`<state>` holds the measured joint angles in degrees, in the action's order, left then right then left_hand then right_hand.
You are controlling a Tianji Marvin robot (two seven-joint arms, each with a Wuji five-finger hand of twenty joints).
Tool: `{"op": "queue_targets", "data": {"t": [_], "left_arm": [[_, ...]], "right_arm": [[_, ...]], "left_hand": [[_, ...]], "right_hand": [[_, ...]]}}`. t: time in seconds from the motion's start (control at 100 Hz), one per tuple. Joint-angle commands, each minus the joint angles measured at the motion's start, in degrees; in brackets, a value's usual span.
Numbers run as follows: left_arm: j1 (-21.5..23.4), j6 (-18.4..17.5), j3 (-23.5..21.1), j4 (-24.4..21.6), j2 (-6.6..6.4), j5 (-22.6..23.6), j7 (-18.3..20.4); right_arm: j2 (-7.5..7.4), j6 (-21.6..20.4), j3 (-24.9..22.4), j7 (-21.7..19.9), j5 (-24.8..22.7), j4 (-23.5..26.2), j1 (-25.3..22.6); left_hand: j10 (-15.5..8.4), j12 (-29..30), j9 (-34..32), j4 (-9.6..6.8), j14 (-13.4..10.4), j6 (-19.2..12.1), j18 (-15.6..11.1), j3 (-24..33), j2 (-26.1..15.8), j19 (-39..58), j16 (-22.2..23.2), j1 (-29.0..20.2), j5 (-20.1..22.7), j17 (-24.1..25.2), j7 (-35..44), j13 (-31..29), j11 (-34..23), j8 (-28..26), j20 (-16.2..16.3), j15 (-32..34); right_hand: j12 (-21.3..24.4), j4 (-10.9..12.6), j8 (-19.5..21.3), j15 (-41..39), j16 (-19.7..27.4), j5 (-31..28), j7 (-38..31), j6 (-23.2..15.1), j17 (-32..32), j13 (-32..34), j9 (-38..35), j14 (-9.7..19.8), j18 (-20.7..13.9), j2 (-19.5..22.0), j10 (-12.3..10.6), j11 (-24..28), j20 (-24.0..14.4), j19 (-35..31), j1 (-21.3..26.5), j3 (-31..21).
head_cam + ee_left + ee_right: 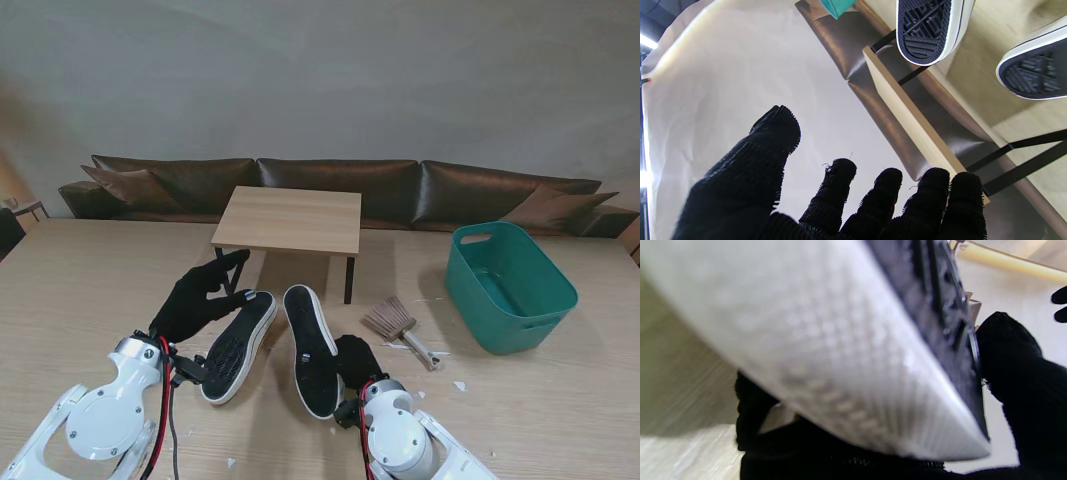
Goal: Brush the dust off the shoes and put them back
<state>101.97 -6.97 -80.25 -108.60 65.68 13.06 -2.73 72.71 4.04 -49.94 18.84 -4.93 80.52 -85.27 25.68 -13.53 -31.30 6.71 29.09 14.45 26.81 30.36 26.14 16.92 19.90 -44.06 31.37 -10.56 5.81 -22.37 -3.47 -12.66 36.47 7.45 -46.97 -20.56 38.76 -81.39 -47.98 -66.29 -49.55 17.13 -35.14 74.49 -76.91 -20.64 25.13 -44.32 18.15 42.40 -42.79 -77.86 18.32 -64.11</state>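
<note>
1. In the lower left of the stand view the left hand (200, 295) is raised over the table with its fingers spread and nothing in it. In the left wrist view the fingers (836, 186) point to the bare wall, so I judge the hand as empty and open.

2. Just right of it, the left shoe (240, 345) lies sole up on the table (80, 300). The hand is near its heel, but I cannot tell if they touch.

3. In the lower middle of the frame the right shoe (310, 350) is also sole up. The right hand (357, 362) is at its toe side. In the right wrist view the white sidewall fills the picture and a black finger (1010, 353) presses on the sole edge, so I judge the hand is closed on this shoe.

4. Right of the shoes the brush (400, 328) lies on the table, untouched, and far right is the green basket (512, 288). In the upper middle stands the small table (290, 218).

5. What can go wrong: the grip sits only at one end of the shoe, so on lifting the long heel part may swing down or slip out of the fingers. It could also knock the other shoe, which is just beside.

6. The brush is on the side of the busy hand. If the free hand reaches across for it, the arms may cross and collide over the shoes.
</note>
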Motion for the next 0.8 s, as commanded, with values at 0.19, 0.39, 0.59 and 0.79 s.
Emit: {"op": "queue_targets", "data": {"t": [0.19,0.39,0.59,0.79], "left_arm": [[2.51,0.67,-1.25,-0.54,-0.14,0.41,0.45],[3.26,0.91,-1.52,-0.29,-0.01,0.35,-0.06],[3.44,1.22,-1.56,0.20,0.10,0.12,-0.39],[3.22,1.91,-1.20,0.07,0.14,-0.20,-0.40]], "right_arm": [[2.47,6.67,1.81,1.90,-0.57,0.83,0.47],[3.79,11.73,3.04,2.90,0.79,0.40,1.54],[4.67,16.83,3.23,2.53,2.86,0.61,2.33],[4.95,20.35,3.77,2.00,2.59,0.95,3.10]], "left_hand": [[-0.73,-1.56,-2.52,-2.18,0.00,-0.89,-1.45,-1.22,-2.71,-1.39,0.81,-0.56,1.95,-0.79,0.72,0.05,-0.72,-1.35,1.60,1.06],[-0.68,-2.14,-2.97,-2.27,0.13,-0.78,-1.39,-1.73,-2.99,-1.47,1.06,-0.82,2.24,-0.81,0.76,-0.19,-0.79,-1.82,2.09,1.23],[-0.52,-2.48,-3.01,-2.37,0.24,-0.69,-1.35,-2.09,-3.14,-1.55,1.26,-1.16,2.50,-0.85,0.75,-0.31,-0.72,-2.16,2.48,1.32],[-0.56,-2.67,-3.15,-2.41,0.09,-0.63,-1.37,-2.41,-3.36,-1.66,1.38,-1.24,2.66,-0.86,0.74,-0.43,-0.73,-2.39,2.73,1.39]], "right_hand": [[-0.74,4.90,2.09,-1.66,-0.75,-4.89,-9.91,-3.73,-19.33,0.17,-5.20,8.26,1.11,4.77,-1.57,-0.18,-0.71,-3.33,9.36,-14.02],[-0.29,4.69,1.50,-1.57,-0.66,-4.55,-9.42,-4.13,-19.49,0.16,-4.86,8.45,1.07,4.88,-1.73,-0.56,-0.57,-3.74,9.09,-13.79],[0.55,4.37,0.13,-2.09,-0.61,-4.49,-9.52,-4.29,-19.85,0.22,-4.72,8.58,1.62,4.34,-1.64,-0.43,-0.55,-5.35,9.13,-14.12],[1.56,4.40,-1.84,-1.56,-0.20,-3.09,-8.24,-5.08,-17.94,0.17,-2.78,8.21,0.87,5.99,-1.99,-0.88,-0.40,-5.72,7.61,-12.59]]}}
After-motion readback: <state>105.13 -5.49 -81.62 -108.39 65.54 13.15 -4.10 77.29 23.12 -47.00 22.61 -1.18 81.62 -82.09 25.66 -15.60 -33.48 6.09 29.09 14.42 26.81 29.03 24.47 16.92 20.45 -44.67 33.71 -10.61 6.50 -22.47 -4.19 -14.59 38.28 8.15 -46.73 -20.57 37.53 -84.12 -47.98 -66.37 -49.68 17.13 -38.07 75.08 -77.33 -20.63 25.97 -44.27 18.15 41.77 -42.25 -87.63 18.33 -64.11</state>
